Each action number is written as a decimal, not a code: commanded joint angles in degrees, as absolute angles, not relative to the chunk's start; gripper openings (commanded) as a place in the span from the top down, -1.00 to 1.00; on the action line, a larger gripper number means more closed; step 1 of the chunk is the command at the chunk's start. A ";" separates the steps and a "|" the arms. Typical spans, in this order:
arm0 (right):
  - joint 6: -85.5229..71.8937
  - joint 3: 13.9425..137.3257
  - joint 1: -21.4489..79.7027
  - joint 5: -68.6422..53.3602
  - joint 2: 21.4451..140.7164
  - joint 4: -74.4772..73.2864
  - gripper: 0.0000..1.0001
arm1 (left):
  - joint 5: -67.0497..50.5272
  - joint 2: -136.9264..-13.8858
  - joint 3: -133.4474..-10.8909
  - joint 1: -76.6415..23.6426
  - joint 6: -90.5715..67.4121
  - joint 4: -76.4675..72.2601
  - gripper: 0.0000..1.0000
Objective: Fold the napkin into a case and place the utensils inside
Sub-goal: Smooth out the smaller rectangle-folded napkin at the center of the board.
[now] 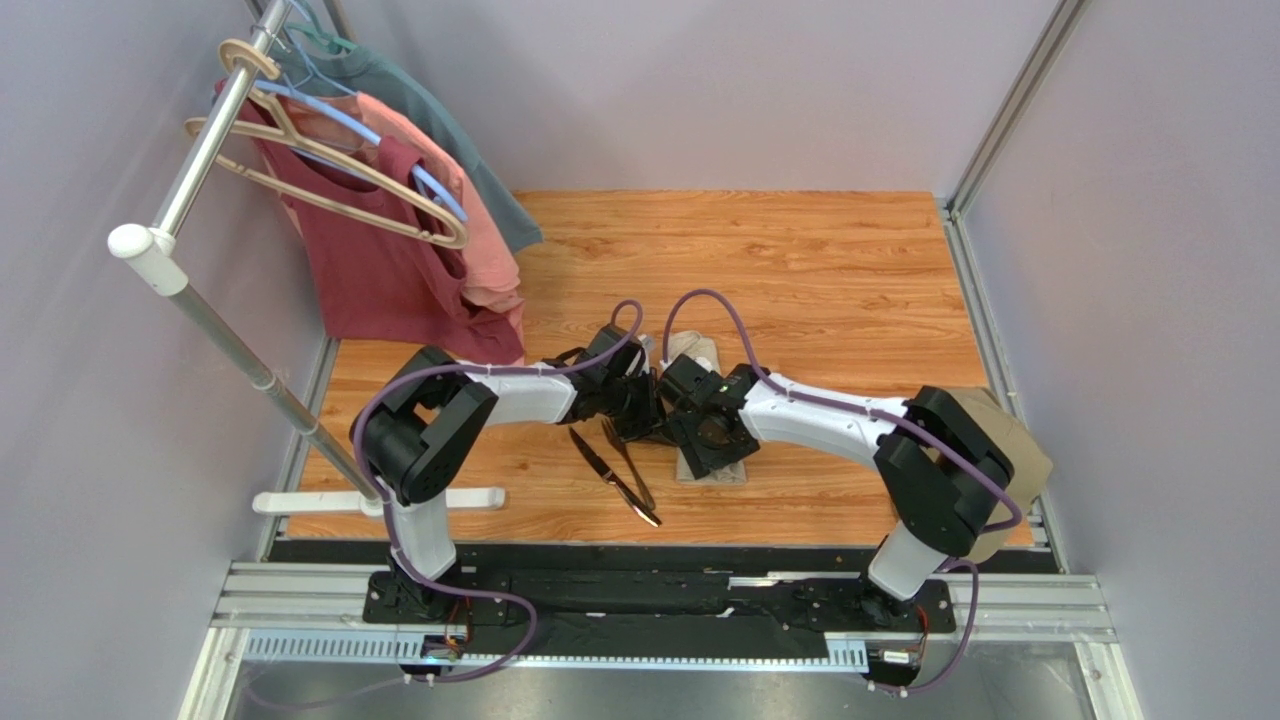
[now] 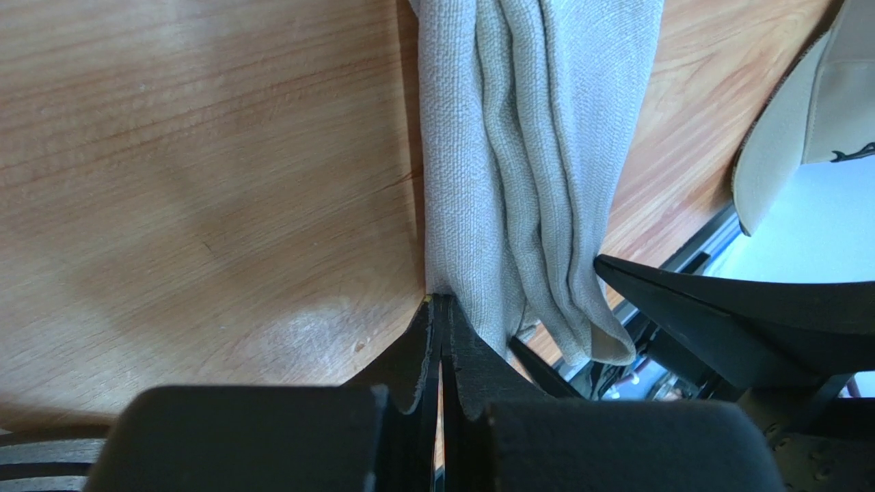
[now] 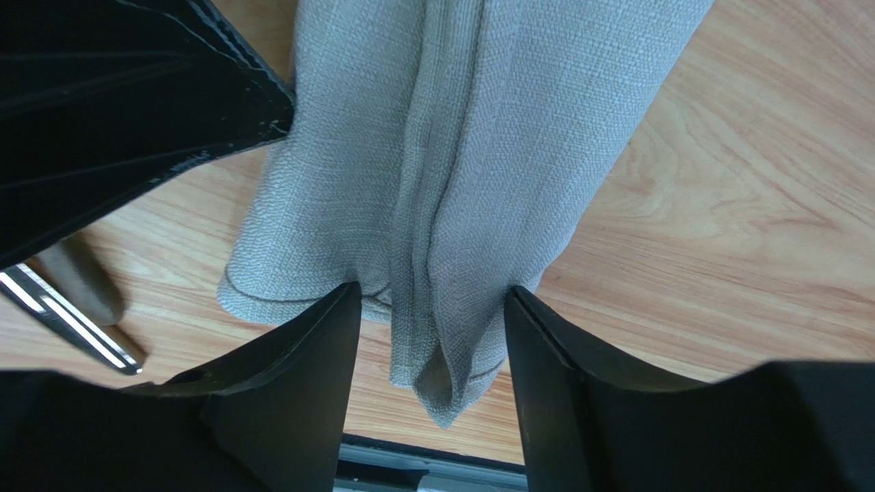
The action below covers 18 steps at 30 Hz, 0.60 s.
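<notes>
The beige-tan napkin (image 1: 709,467) lies bunched in long folds on the wooden table, mostly hidden under both grippers in the top view. In the left wrist view the napkin (image 2: 524,133) hangs in pleats, and my left gripper (image 2: 442,300) is shut on its left edge. In the right wrist view my right gripper (image 3: 431,291) is open, its fingers either side of the near end of the napkin (image 3: 462,133). The shiny metal fork and knife (image 1: 601,462) lie side by side just left of the napkin. Both utensils' ends show in the right wrist view (image 3: 72,308).
A tan cap (image 1: 1004,438) sits at the right table edge behind the right arm and also shows in the left wrist view (image 2: 811,113). Red and pink shirts (image 1: 398,263) hang on a rack at far left. A white bar (image 1: 376,503) lies at the near left.
</notes>
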<state>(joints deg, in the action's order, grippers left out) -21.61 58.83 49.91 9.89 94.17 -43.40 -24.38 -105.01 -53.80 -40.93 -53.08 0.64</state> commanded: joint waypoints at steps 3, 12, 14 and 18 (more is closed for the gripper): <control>-22.94 60.38 51.06 17.75 93.87 -44.56 -0.07 | -22.15 -100.99 -53.26 -41.75 -51.86 2.35 1.00; -22.94 60.21 51.06 17.58 92.90 -44.65 0.41 | -21.00 -98.35 -54.49 -42.45 -50.10 5.19 1.00; -23.03 60.12 51.06 16.96 92.99 -44.39 0.62 | -22.93 -99.14 -54.84 -42.63 -50.80 4.14 1.00; -23.29 60.12 51.06 16.26 92.73 -44.03 0.83 | -24.69 -101.16 -54.84 -43.15 -51.59 2.38 1.00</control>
